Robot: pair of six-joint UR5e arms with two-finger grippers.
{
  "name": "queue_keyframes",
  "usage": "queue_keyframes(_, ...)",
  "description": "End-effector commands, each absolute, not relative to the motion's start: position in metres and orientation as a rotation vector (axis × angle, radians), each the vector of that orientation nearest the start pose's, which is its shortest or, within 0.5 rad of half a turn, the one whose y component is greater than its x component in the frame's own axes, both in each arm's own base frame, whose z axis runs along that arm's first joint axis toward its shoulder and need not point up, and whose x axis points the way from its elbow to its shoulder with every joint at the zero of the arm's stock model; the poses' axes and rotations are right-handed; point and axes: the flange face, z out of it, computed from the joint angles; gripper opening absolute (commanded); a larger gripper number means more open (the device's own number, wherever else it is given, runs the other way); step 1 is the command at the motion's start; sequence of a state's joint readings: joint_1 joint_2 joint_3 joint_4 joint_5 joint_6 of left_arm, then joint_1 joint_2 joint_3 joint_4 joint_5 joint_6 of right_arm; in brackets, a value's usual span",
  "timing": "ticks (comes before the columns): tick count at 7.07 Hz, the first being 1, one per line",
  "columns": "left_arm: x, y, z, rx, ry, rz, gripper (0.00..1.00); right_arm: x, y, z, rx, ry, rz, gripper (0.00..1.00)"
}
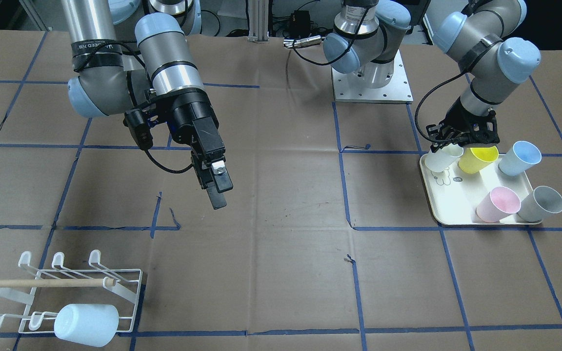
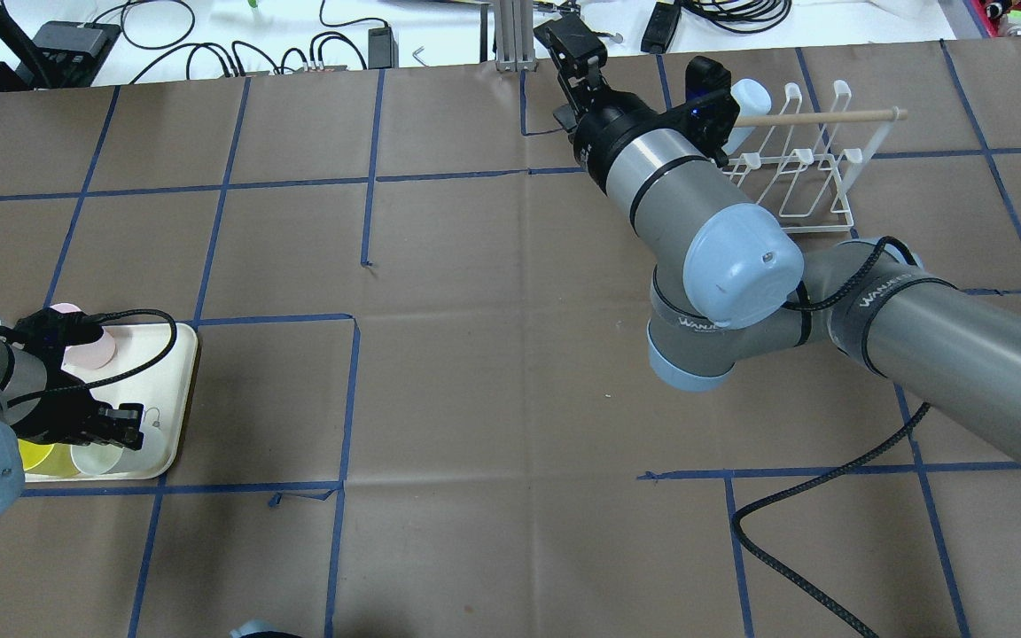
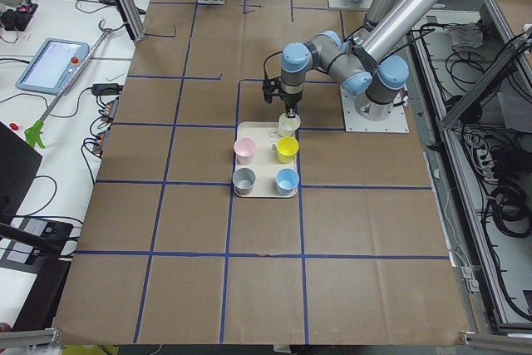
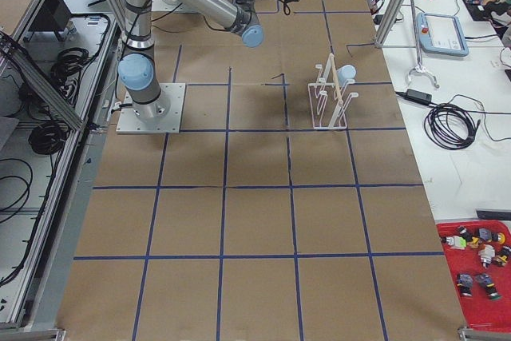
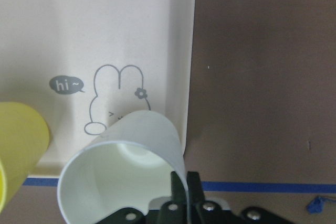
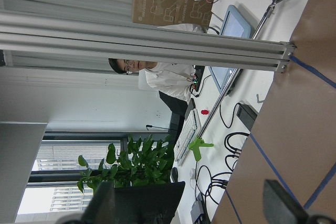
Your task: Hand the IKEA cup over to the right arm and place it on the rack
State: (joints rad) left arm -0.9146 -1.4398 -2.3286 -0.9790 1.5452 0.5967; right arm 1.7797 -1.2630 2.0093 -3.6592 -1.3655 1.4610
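Front-facing view: the left pincer [image 1: 456, 144] clenches the rim of the white cup [image 1: 440, 160] at the cream tray [image 1: 451, 207], frame right. The right pincer [image 1: 218, 194] hangs centre-left, and the rack [image 1: 81, 287] sits lower left. Right wrist view: its fingers [image 6: 279, 209] stand apart, released.

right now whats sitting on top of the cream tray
Five cups stand on the tray: a white cup, yellow, blue, pink, grey. The left hand is at the white cup's rim; that cup covers part of the bunny drawing.

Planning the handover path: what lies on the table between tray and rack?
Nothing stands between tray and rack: only brown paper with blue tape lines, clearest in the front-facing view.
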Motion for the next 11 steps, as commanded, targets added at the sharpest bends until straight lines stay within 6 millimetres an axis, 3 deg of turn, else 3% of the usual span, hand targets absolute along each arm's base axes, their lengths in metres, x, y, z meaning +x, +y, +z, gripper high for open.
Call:
queue_keyframes(1, 0.127, -0.391, 0.291, -0.092, 3.154, -0.051, 0.0, 0.251, -0.487, 0.366, 0.977, 1.576, -0.82, 1.0)
queue_keyframes(2, 0.138, -0.409, 0.33, -0.084, 3.158, -0.053, 0.0, 0.251, -0.487, 0.366, 0.975, 1.573, -0.82, 1.0)
queue_keyframes(4, 0.143, -0.447, 0.427, -0.028, 3.186, -0.008, 0.0, 0.25, -0.488, 0.367, 0.98, 1.574, -0.822, 1.0)
queue_keyframes(5, 0.148, -0.466, 0.459, -0.013, 3.193, -0.005, 0.0, 0.25, -0.488, 0.366, 0.986, 1.58, -0.823, 1.0)
queue_keyframes(6, 0.148, -0.492, 0.472, 0.035, 3.193, -0.004, 0.0, 0.25, -0.488, 0.369, 0.982, 1.579, -0.829, 1.0)
queue_keyframes(8, 0.117, -0.535, 0.469, 0.193, 3.269, -0.108, 0.0, 0.249, -0.487, 0.37, 0.983, 1.576, -0.834, 1.0)
queue_keyframes(11, 0.088, -0.586, 0.457, 0.389, 3.41, -0.808, 0.0, 0.249, -0.488, 0.368, 0.989, 1.58, -0.833, 1.0)
